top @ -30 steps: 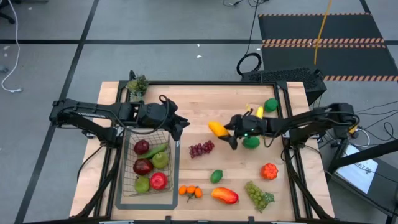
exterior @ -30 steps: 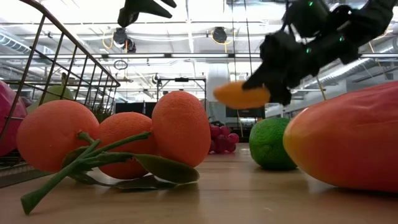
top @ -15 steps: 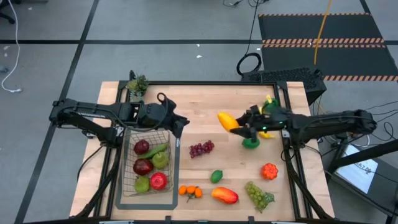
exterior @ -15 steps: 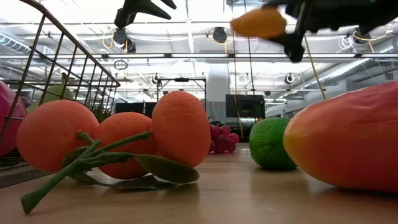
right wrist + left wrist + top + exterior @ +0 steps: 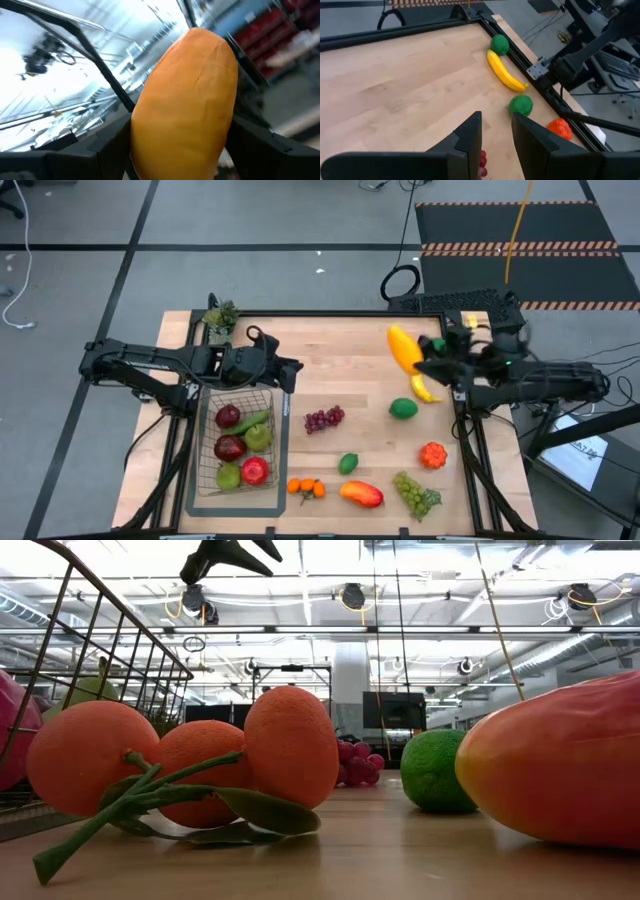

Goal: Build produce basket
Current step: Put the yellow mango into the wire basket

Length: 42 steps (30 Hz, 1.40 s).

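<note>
While the right gripper (image 5: 418,362) pinches a yellow-orange mango (image 5: 402,346) high near the table's (image 5: 340,370) far right corner, the left gripper (image 5: 292,372) — fingers narrowly parted, empty — hovers by the basket's (image 5: 276,442) far end — fruit inside.

A shallow grey wire-mesh basket (image 5: 277,442) sits at the bench's left, holding red apples (image 5: 229,447) and green pears (image 5: 258,437). An orange-yellow mango (image 5: 402,348) hangs clamped in the right pincer (image 5: 420,362).

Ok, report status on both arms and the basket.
Right gripper shut on yellow-orange mango, raised at table's far right. Left gripper empty, fingers slightly apart, beside the basket. Basket holds apples and pears. Nothing blocks the way.
</note>
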Available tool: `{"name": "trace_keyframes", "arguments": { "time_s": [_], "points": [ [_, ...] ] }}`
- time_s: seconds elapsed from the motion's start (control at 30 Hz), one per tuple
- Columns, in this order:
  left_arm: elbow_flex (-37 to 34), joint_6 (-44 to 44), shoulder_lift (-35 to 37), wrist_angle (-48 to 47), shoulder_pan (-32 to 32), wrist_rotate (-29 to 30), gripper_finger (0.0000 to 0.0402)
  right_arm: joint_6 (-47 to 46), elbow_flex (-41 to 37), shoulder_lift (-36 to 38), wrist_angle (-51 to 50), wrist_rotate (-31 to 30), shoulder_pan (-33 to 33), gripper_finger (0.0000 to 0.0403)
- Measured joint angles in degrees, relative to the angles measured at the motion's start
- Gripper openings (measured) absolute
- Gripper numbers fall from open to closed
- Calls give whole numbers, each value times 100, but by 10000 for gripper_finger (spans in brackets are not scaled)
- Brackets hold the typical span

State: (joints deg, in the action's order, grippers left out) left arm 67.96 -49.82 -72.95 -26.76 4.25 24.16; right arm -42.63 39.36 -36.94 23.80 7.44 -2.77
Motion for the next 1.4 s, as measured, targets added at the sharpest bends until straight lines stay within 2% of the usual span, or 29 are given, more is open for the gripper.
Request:
{"name": "trace_keyframes", "arguments": {
  "time_s": [0.53, 0.9, 1.3, 1.4],
  "points": [
    [0, 452, 0, 4, -11, 53, 106, 2116, 2701, -1115, 27, -444, -786, 278],
    [0, 1347, 0, 4, -11, 49, 106, 3084, 3324, -1695, -8, -470, -879, 278],
    [0, 1373, 0, 4, -20, 47, 106, 6745, 4129, -2178, 4, -456, -879, 278],
    [0, 1367, 0, 2, -22, 47, 106, 7333, 4170, -2181, 83, -464, -879, 278]
  ]
}}
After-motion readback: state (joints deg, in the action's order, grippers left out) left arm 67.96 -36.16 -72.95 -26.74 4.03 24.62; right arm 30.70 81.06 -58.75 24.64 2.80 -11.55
